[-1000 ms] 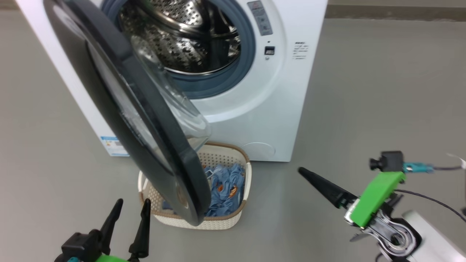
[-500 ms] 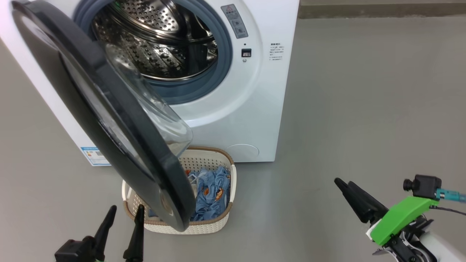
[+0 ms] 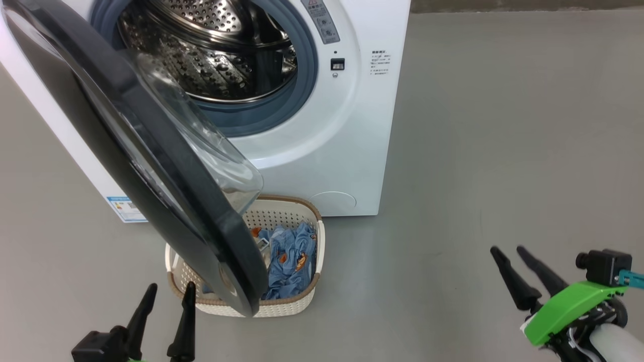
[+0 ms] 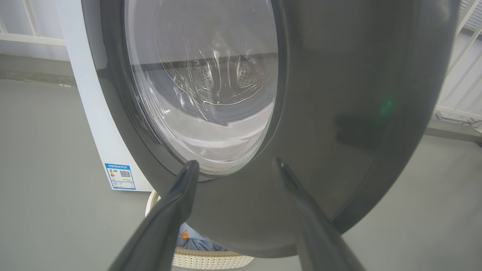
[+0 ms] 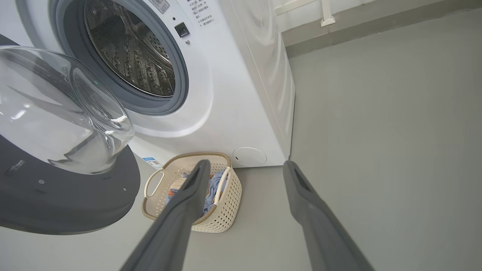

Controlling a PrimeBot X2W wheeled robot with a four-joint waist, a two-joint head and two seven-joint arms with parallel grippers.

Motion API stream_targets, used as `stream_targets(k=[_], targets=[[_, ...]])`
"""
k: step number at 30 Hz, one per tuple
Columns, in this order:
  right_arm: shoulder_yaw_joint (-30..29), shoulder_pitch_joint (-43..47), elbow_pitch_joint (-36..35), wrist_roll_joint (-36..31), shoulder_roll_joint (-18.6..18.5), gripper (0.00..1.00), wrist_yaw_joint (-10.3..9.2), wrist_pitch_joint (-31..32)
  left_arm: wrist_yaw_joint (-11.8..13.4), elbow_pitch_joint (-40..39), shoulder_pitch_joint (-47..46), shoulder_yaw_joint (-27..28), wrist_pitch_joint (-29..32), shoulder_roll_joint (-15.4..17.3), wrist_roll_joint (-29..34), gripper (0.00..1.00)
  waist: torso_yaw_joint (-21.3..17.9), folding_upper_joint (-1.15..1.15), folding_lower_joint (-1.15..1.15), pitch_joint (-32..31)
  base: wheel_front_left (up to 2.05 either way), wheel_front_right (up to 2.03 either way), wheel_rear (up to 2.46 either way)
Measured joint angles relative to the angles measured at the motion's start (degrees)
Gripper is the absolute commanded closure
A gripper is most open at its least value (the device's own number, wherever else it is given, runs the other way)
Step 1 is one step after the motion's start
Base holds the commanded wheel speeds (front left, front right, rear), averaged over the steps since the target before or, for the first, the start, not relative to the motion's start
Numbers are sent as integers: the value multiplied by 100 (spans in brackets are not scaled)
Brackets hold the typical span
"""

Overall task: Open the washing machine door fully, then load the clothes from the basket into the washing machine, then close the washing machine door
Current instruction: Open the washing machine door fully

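- Plainly, the washing machine door point(image 3: 229, 251) stands partway open, swung out at an angle from the washing machine point(image 3: 327, 151).
- Its black rim and clear glass bowl hang over the basket point(image 3: 282, 306), covering the basket's left part in the head view.
- That basket sits on the floor point(image 3: 503, 125), just in front of the machine's base.
- Blue printed clothes point(image 3: 287, 256) lie bunched inside the basket.
- Behind the door, the steel drum point(image 3: 221, 55) shows inside the grey-blue gasket point(image 3: 304, 70).
- A blue label sticker point(image 3: 123, 208) marks the machine's lower left corner.
- Left jaws stand spread, their dark fingers point(image 3: 143, 317) near the door's lower rim and aimed at its outer face.
- Right jaws stand spread too, their fingers point(image 3: 508, 276) over bare floor well to the right of the basket.
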Motion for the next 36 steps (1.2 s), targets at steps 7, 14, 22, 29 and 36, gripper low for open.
stream_targets(k=[7,14,22,29,36], targets=[[-1207,248,-252,-1562,453,0,0,-1,0,2,-21,36,0,-19,1,0,26,0,0,26,0,0,0],[-2309,667,-700,-2781,818,0,0,-4,0,-24,-22,71,0,-23,2,0,41,0,0,36,0,0,0],[-2949,1072,-865,-3465,1098,0,0,-5,0,-54,-23,86,0,-23,2,0,72,0,0,40,0,0,0],[-3206,1421,-825,-3634,1303,0,0,-5,0,-51,-24,93,0,-62,2,0,97,0,0,53,0,0,0],[-3303,1457,-865,-3682,1370,0,0,-7,0,-47,-49,168,0,-70,9,43,92,0,0,44,0,0,0]])
